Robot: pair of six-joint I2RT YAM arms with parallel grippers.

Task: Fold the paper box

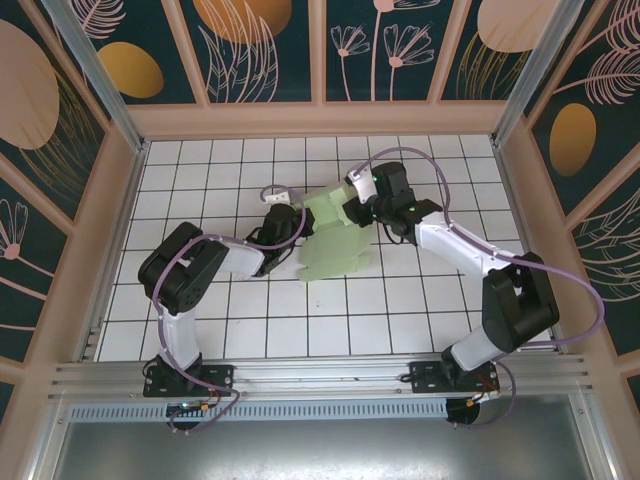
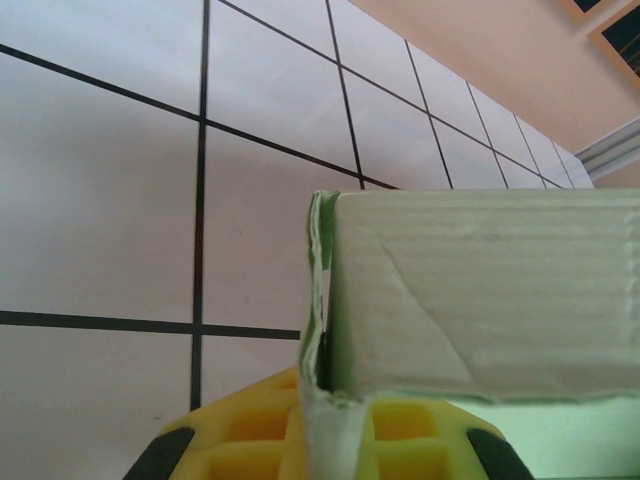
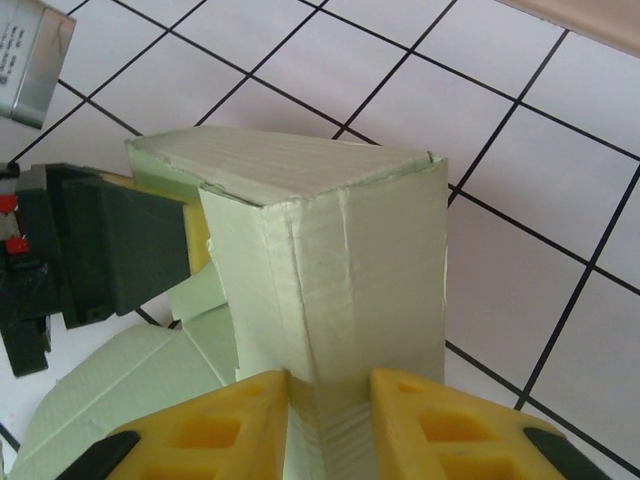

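paper box [image 1: 338, 250]: pale mint ribbed card, half-folded, walls up, flaps splayed, just 12 o'clock of table [image 1: 250, 330] centre | left gripper [image 2: 325, 440]: clamped on its 9 o'clock wall | right gripper [image 3: 330, 420]: opening around its 1 o'clock corner

Robot lab cell, white grid-tiled table [image 1: 200, 330] under the left gripper [image 2: 320, 420] and right gripper [image 3: 330, 390], leaf-printed wall panels [image 1: 260, 50] in pale wood frames beyond both, aluminium posts [image 1: 95, 70] at far corners, aluminium rail [image 1: 320, 375] along the near edge, bearing two bolted arm bases [image 1: 185, 380].
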